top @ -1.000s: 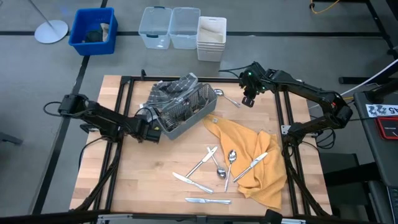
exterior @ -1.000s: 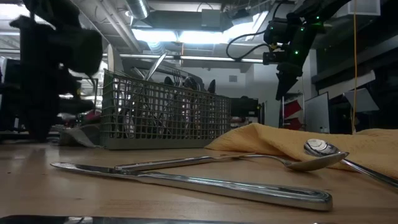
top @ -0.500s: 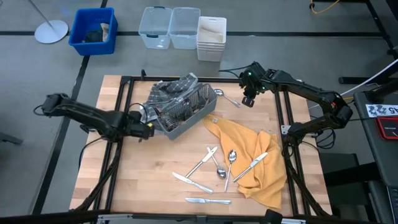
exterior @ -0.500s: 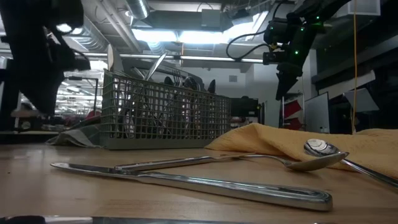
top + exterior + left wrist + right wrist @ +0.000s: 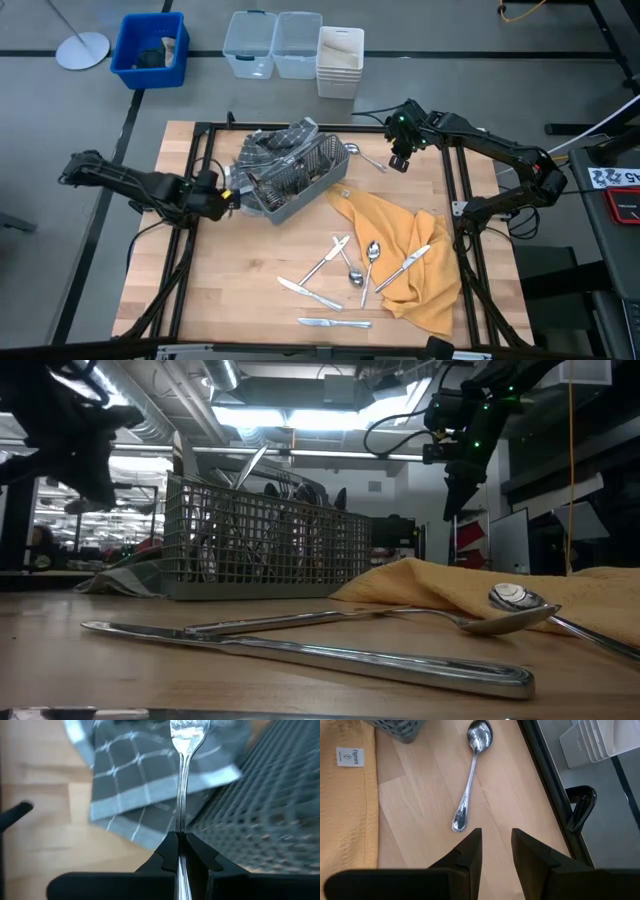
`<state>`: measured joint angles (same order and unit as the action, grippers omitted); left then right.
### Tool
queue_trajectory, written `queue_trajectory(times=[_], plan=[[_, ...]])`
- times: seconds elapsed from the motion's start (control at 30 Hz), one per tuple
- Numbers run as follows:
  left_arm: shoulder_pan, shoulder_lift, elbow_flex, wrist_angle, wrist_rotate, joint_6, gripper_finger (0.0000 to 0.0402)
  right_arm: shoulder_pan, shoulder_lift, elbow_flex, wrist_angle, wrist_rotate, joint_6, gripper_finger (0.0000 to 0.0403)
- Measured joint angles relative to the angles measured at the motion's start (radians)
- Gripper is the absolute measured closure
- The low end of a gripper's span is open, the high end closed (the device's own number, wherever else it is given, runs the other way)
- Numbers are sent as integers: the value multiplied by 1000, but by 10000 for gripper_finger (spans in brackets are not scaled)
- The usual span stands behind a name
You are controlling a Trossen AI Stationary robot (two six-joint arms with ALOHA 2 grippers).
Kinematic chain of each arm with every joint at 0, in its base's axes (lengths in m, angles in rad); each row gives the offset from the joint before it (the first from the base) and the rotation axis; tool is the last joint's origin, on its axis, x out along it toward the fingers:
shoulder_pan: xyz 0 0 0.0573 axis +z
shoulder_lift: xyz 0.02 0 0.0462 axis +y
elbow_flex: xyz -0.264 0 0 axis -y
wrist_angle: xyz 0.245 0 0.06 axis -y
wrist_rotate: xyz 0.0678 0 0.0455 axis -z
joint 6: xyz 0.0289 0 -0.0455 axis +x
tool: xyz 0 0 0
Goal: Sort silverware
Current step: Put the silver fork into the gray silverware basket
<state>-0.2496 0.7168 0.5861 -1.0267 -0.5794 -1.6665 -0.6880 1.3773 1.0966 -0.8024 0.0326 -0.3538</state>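
My left gripper (image 5: 226, 197) hangs over the table's left part, just left of the grey wire-mesh caddy (image 5: 300, 180), shut on a silver fork (image 5: 182, 775). The caddy lies partly on a grey checked cloth (image 5: 270, 145) and has silverware in it. Several knives and spoons (image 5: 340, 272) lie on the wood and on the yellow cloth (image 5: 405, 250). My right gripper (image 5: 398, 160) stands open above the far right part of the table. A lone spoon (image 5: 472, 775) lies flat on the wood just beyond its fingertips (image 5: 496, 845). My left gripper pinches the fork's slim handle (image 5: 180, 832) between its two fingers. The fork runs on along the line of the fingers and sticks out past their tips, tines (image 5: 189, 730) at the far end. It is lifted clear above the checked cloth's edge, beside the caddy's wall.
Black frame rails (image 5: 200, 150) run along the table's left, far and right sides. Beyond the far edge stand a blue bin (image 5: 150, 48), two clear tubs (image 5: 272, 42) and a stack of white containers (image 5: 340, 60). Bare wood shows at the near left (image 5: 220, 290).
My left gripper, shut on the fork throughout, has risen beside the caddy, and its wrist has tipped. The right arm has kept still.
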Motion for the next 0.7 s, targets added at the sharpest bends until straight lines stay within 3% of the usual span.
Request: queue_trajectory(times=[0.17,0.37,0.7], plan=[[0,-71,0,74,-95,81,397,0,0,0,0,0,0,295],[0,-148,1,263,-211,296,396,0,0,0,0,0,0,295],[0,-187,1,656,-239,711,396,0,0,0,0,0,0,295]])
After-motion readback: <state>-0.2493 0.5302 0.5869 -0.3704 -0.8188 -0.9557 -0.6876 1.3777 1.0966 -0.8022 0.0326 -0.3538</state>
